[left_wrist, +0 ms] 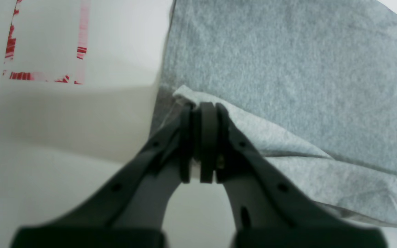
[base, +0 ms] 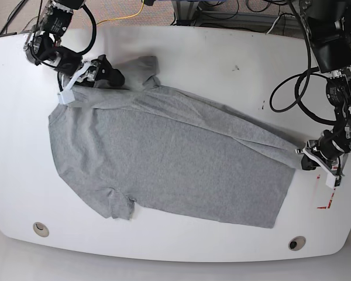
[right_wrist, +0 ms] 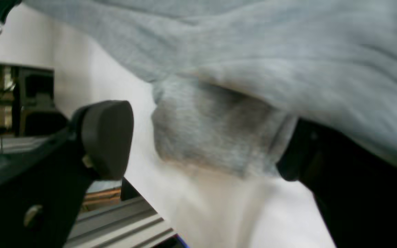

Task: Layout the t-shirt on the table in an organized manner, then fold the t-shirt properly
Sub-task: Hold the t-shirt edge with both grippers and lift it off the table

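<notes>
The grey t-shirt (base: 164,158) lies spread across the white table (base: 181,52), slanting from upper left to lower right, with folds along its far edge. My left gripper (base: 302,157) is at the shirt's right corner. In the left wrist view, the left gripper (left_wrist: 200,110) is shut on a raised fold of the t-shirt (left_wrist: 288,69) edge. My right gripper (base: 114,77) is at the far left sleeve. In the right wrist view, the right gripper (right_wrist: 202,148) is open, with the t-shirt (right_wrist: 212,127) sleeve between its fingers; one pad (right_wrist: 105,137) stands apart from the cloth, and fabric partly covers the other finger.
Red tape marks (base: 324,202) sit on the table just right of the shirt's corner and show as red tape (left_wrist: 47,74) in the left wrist view. Two round grommets (base: 40,228) (base: 296,242) are near the front edge. Cables (base: 292,88) hang by the right-hand arm.
</notes>
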